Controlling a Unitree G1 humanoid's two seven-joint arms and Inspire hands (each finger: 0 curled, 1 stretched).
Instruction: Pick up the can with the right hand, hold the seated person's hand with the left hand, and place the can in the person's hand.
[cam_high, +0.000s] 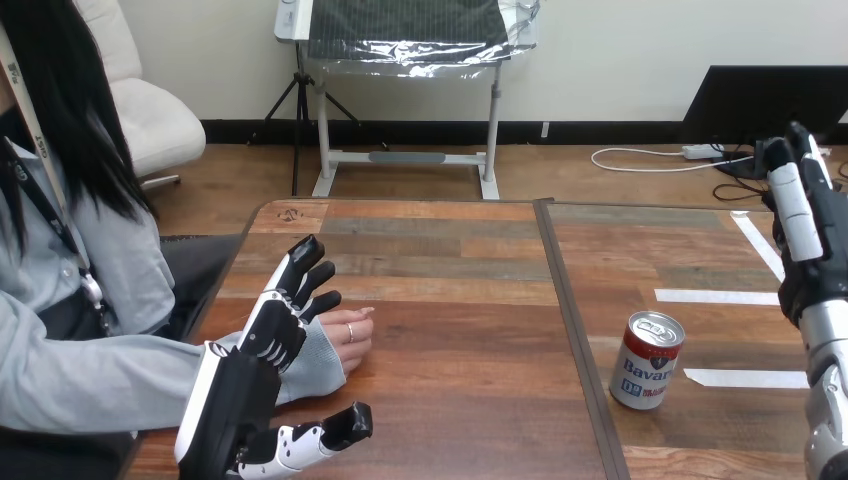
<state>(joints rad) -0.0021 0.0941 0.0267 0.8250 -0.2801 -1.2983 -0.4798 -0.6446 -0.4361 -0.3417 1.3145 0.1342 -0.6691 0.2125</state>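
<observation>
Two robot hands frame the scene: at the left, the left hand (270, 335) hangs with straight fingers and spread thumb over the wrist of the person's hand (353, 340), which lies on the table (450, 300); nothing is curled round it. Further right the can (647, 360) stands upright, apart from both, and is probably light, stiff but dentable and slick, so best wrapped round its mid-wall. At the far right the right hand (805, 215) is raised, fingers straight, holding nothing.
</observation>
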